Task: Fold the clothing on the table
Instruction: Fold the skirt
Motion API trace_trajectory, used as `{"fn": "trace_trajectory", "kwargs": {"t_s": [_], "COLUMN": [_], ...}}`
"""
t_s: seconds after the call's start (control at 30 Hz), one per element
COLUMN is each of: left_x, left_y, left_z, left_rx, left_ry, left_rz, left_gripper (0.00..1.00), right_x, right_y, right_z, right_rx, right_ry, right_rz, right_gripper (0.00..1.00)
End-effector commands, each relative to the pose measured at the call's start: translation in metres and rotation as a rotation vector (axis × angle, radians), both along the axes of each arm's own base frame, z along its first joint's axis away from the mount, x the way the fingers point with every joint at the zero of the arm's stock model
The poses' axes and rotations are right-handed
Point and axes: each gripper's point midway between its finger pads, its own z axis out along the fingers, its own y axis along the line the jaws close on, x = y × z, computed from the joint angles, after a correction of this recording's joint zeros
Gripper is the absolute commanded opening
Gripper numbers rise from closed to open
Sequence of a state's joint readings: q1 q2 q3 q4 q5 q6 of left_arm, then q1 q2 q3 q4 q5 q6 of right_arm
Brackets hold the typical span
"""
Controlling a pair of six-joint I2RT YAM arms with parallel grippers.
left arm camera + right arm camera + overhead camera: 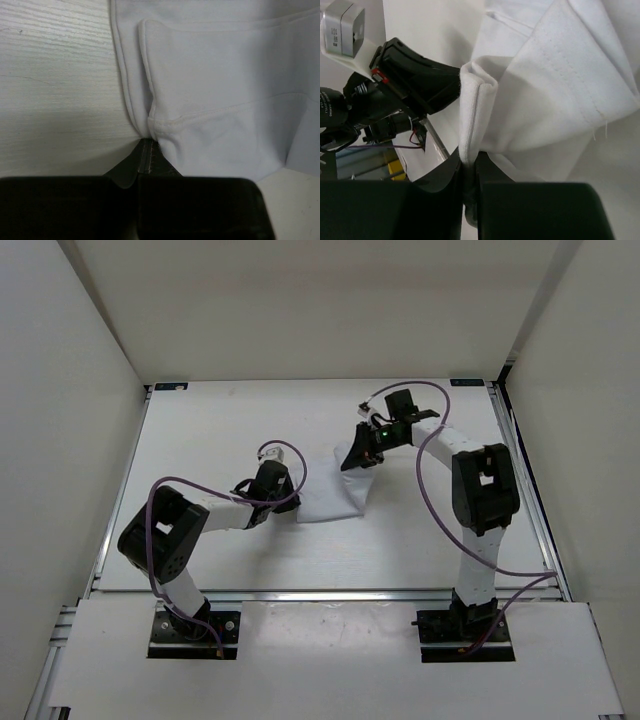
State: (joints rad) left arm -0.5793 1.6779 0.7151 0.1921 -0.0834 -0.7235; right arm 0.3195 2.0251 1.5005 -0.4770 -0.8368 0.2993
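Where the two black-and-white arms reach out from the near edge, the large flat white rectangular surface takes up most of the overhead view, with a metal rail running along its right side. The left arm lies low and bent across the near left part. The right arm stands taller and folds back toward the middle.

Between them, near the centre of the surface, is the small, thin, pale white fabric clothing. Its near part lies flat on the surface, while its far right corner is raised off it.

The right tool holds that raised corner. In the right wrist view its jaws are closed on a stitched hem, with the clothing hanging in folds from the right tool.

The left tool sits at the clothing's left edge. In its own wrist view the jaws are closed together on the folded hem where the left tool meets the clothing, low against the surface.
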Motion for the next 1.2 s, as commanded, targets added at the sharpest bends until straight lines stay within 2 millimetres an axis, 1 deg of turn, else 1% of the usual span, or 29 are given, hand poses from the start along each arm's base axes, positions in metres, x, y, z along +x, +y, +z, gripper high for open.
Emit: {"fn": "trace_trajectory", "kwargs": {"t_s": [0.0, 0.03, 0.07, 0.1, 0.13, 0.2, 0.23, 0.3, 0.33, 0.37, 0.47, 0.5, 0.57, 0.63, 0.67, 0.7, 0.73, 0.77, 0.8, 0.87, 0.9, 0.93, 0.97, 1.0, 1.03, 1.07, 1.1, 1.13, 1.17], "left_x": [-0.006, -0.005, -0.005, -0.004, -0.008, -0.003, -0.004, -0.004, -0.003, -0.003, -0.004, -0.006, -0.01, -0.011, -0.014, -0.016, -0.016, -0.017, -0.018, -0.022, -0.021, -0.02, -0.022, -0.021, -0.02, -0.02, -0.02, -0.02, -0.02], "left_y": [0.003, 0.001, 0.006, 0.007, 0.011, 0.018, 0.02, 0.03, 0.03, 0.034, 0.033, 0.032, 0.033, 0.034, 0.034, 0.038, 0.037, 0.038, 0.039, 0.041, 0.041, 0.041, 0.042, 0.042, 0.043, 0.044, 0.049, 0.045, 0.047], "left_z": [0.002, 0.007, 0.001, 0.007, 0.001, 0.004, 0.006, 0.004, 0.006, 0.006, 0.011, 0.01, 0.01, 0.008, 0.007, 0.004, 0.004, 0.005, 0.005, 0.002, 0.004, 0.004, 0.001, 0.003, 0.005, 0.006, 0.005, 0.008, 0.007], "left_rx": [-0.015, -0.024, -0.011, -0.021, -0.007, -0.015, -0.017, -0.02, -0.022, -0.021, -0.025, -0.026, -0.025, -0.015, -0.017, -0.011, -0.01, -0.01, -0.011, -0.008, -0.005, -0.006, 0.001, -0.005, -0.005, -0.001, -0.007, -0.01, -0.013], "left_ry": [0.019, 0.006, 0.017, 0.003, 0.016, 0.01, 0.006, 0.013, 0.011, 0.012, 0.001, 0.002, 0.002, 0.001, 0.008, 0.012, 0.008, 0.006, 0.005, 0.014, 0.007, 0.004, 0.009, 0.007, 0.004, -0.002, 0.003, -0.002, 0.0], "left_rz": [-0.005, -0.009, 0.003, 0.004, 0.002, 0.023, 0.028, 0.045, 0.047, 0.055, 0.048, 0.043, 0.041, 0.036, 0.035, 0.039, 0.037, 0.038, 0.04, 0.039, 0.041, 0.04, 0.038, 0.045, 0.049, 0.051, 0.068, 0.054, 0.071], "left_gripper": [0.0, 0.0, 0.0, 0.0, 0.0, 0.0, 0.0, 0.0, 0.0, 0.0, 0.0, 0.0, 0.0, 0.0, 0.0, 0.0, 0.0, 0.0, 0.0, 0.0, 0.0, 0.0, 0.0, 0.0, 0.0, 0.0, 0.0, 0.0, 0.0], "right_x": [-0.014, -0.014, -0.02, -0.023, -0.025, -0.03, -0.029, -0.03, -0.036, -0.032, -0.03, -0.028, -0.026, -0.03, -0.028, -0.029, -0.035, -0.035, -0.038, -0.035, -0.034, -0.034, -0.036, -0.031, -0.031, -0.03, -0.024, -0.028, -0.029], "right_y": [0.031, 0.038, 0.048, 0.055, 0.06, 0.072, 0.075, 0.082, 0.087, 0.087, 0.096, 0.096, 0.104, 0.113, 0.114, 0.119, 0.124, 0.124, 0.128, 0.127, 0.129, 0.13, 0.129, 0.125, 0.121, 0.113, 0.104, 0.097, 0.086], "right_z": [0.009, 0.013, 0.01, 0.006, 0.008, -0.003, 0.0, -0.009, -0.013, -0.014, -0.017, -0.021, -0.019, -0.021, -0.02, -0.015, -0.017, -0.015, -0.009, 0.006, 0.02, 0.025, 0.036, 0.052, 0.05, 0.059, 0.071, 0.069, 0.074], "right_rx": [0.047, 0.06, 0.06, 0.055, 0.058, 0.053, 0.059, 0.058, 0.053, 0.056, 0.059, 0.059, 0.08, 0.082, 0.082, 0.097, 0.095, 0.11, 0.132, 0.163, 0.189, 0.208, 0.224, 0.244, 0.236, 0.247, 0.256, 0.267, 0.276], "right_ry": [0.043, 0.038, 0.045, 0.052, 0.062, 0.08, 0.081, 0.102, 0.11, 0.111, 0.113, 0.11, 0.123, 0.134, 0.129, 0.122, 0.134, 0.16, 0.148, 0.116, 0.081, 0.067, 0.048, 0.011, 0.015, 0.006, -0.035, -0.017, -0.005], "right_rz": [0.075, 0.088, 0.113, 0.129, 0.14, 0.166, 0.163, 0.17, 0.184, 0.175, 0.17, 0.169, 0.167, 0.181, 0.175, 0.187, 0.199, 0.197, 0.213, 0.215, 0.221, 0.226, 0.227, 0.218, 0.2, 0.185, 0.163, 0.156, 0.129], "right_gripper": [0.0, 0.0, 0.0, 0.0, 0.0, 0.0, 0.0, 0.0, 0.0, 0.0, 0.0, 0.0, 0.0, 0.01, 0.08, 0.27, 0.46, 0.75, 0.83, 0.9, 0.9, 0.89, 0.87, 0.82, 0.76, 0.73, 0.63, 0.52, 0.48]}}
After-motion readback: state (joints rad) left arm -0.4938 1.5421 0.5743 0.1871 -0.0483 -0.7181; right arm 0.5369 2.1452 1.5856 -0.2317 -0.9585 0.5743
